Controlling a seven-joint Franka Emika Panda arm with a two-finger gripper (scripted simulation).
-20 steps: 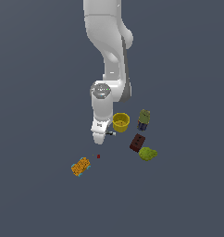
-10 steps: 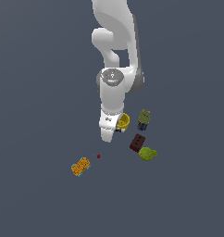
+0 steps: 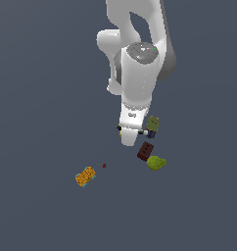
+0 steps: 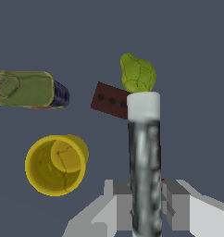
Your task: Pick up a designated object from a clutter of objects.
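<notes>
In the wrist view the designated object, a thin grey-and-white stick, stands upright between my fingers, lifted off the floor. My gripper is shut on its lower part. Below it lies the clutter of objects: a yellow cup, a green-and-navy can, a dark brown block and a lumpy green item. In the exterior view my hand hangs left of the can and the brown block. It hides most of the stick and the cup there.
The lumpy green item lies just beside the brown block. An orange-and-teal block lies apart, toward the exterior view's left. A tiny red dot sits on the floor between that block and the others.
The arm has risen and swung toward the exterior view's right. The hand now looks larger and covers most of the yellow cup. The items on the floor have not moved.
</notes>
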